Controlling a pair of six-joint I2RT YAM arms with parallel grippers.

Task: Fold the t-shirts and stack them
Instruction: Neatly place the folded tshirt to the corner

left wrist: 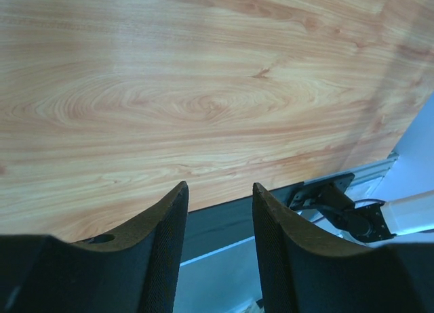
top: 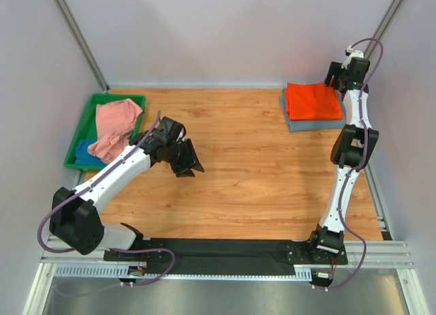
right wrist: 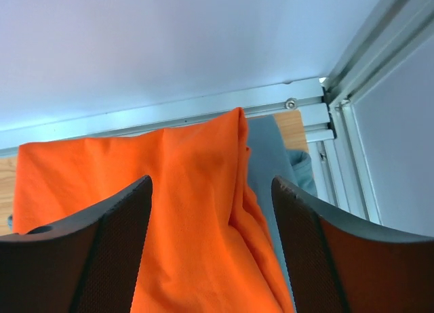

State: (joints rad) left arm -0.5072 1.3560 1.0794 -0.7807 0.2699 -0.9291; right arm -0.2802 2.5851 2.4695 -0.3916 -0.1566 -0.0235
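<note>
Wooden desk [top: 272, 172]: left gripper [left wrist: 220, 186] hovers left of centre, fingers parted, empty. Right arm outstretched, right gripper [right wrist: 210, 181] gaping above orange t-shirt [top: 312, 100], far right corner. Only top view shows pink t-shirt [top: 116, 127] in green tray [top: 119, 96].

shirt stack [top: 312, 101] R, maybe 2 in tray [top: 80, 129]

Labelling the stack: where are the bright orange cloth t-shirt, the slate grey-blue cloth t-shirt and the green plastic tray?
orange t-shirt [top: 313, 101]: top view, centre.
grey-blue t-shirt [top: 310, 125]: top view, near edge.
green tray [top: 84, 124]: top view, left wall.

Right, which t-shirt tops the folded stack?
The orange t-shirt, folded atop the grey-blue t-shirt; the pink t-shirt and blue t-shirt lie at the green tray.
</note>
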